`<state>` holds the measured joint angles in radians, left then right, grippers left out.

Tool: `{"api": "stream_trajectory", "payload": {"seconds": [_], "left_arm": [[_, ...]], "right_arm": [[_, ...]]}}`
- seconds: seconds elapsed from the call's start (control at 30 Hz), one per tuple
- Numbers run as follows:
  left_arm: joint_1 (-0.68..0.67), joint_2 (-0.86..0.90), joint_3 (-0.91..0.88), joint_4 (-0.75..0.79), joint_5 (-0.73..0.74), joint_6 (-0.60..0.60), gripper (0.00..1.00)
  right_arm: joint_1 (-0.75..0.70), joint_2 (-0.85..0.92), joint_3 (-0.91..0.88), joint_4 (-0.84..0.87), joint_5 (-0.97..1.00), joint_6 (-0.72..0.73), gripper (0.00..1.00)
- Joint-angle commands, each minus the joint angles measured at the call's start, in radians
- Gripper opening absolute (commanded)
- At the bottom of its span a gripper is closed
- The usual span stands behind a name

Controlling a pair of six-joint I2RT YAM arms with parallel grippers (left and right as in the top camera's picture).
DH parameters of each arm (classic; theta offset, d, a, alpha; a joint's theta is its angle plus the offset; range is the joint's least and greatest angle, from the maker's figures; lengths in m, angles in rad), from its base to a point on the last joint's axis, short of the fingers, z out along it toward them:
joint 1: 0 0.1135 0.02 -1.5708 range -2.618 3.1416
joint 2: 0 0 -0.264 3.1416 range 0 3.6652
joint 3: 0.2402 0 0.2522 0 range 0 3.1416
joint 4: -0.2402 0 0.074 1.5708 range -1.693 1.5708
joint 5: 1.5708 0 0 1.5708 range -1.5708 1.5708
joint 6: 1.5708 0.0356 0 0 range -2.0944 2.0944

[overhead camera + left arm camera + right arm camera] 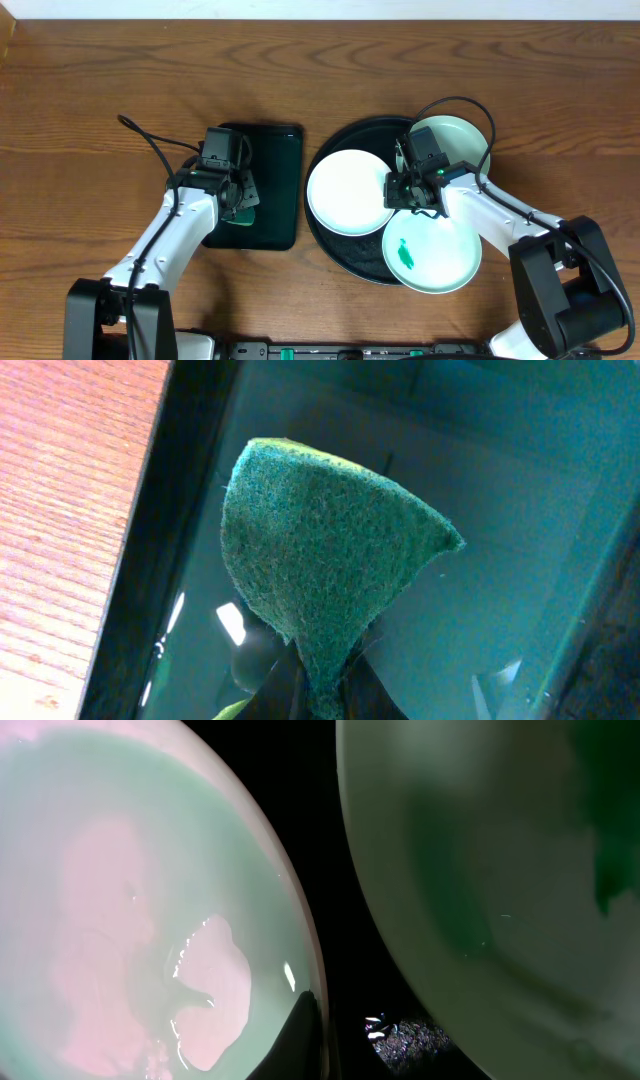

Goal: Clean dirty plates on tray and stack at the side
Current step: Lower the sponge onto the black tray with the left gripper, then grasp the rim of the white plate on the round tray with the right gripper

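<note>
Three plates crowded the round tray right of centre. My right gripper sat closed at the white plate rim, while my left gripper pinched a green sponge over the rectangular tray.

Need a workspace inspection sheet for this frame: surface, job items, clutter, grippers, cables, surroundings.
Surface: wood table.
Job's things: round tray holds white plate, rear mint plate and front mint plate with a green smear.
Clutter: rectangular tray.
Grippers: left gripper shut on sponge over the rectangular tray; right gripper shut among the plates, a finger at one rim, grip unclear.
Cables: left cable and right cable loop off the arms.
Surroundings: white strip beyond the table's back edge, metal rail at the front.
</note>
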<state>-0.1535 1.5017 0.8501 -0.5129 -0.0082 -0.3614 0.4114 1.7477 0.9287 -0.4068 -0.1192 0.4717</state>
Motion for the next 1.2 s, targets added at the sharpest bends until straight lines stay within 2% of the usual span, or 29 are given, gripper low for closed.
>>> {"api": "stream_trajectory", "payload": {"seconds": [0.0,0.23,0.67,0.93,1.17], "left_arm": [[0.001,-0.007,-0.010,0.011,-0.055,0.013,0.08],[0.001,-0.007,-0.016,0.018,-0.057,0.013,0.07],[0.001,-0.007,-0.028,0.037,-0.056,0.012,0.08],[0.001,-0.007,-0.028,0.039,-0.057,0.013,0.07],[0.001,-0.007,-0.028,0.044,-0.056,0.012,0.07]], "right_arm": [[0.010,0.005,-0.006,0.002,-0.017,0.002,0.01],[0.002,-0.021,-0.004,-0.003,-0.047,0.002,0.01],[-0.013,-0.204,-0.003,-0.055,-0.042,-0.017,0.01],[-0.017,-0.218,-0.003,-0.063,-0.043,-0.016,0.01],[-0.079,-0.218,-0.003,-0.071,-0.093,-0.016,0.01]]}}
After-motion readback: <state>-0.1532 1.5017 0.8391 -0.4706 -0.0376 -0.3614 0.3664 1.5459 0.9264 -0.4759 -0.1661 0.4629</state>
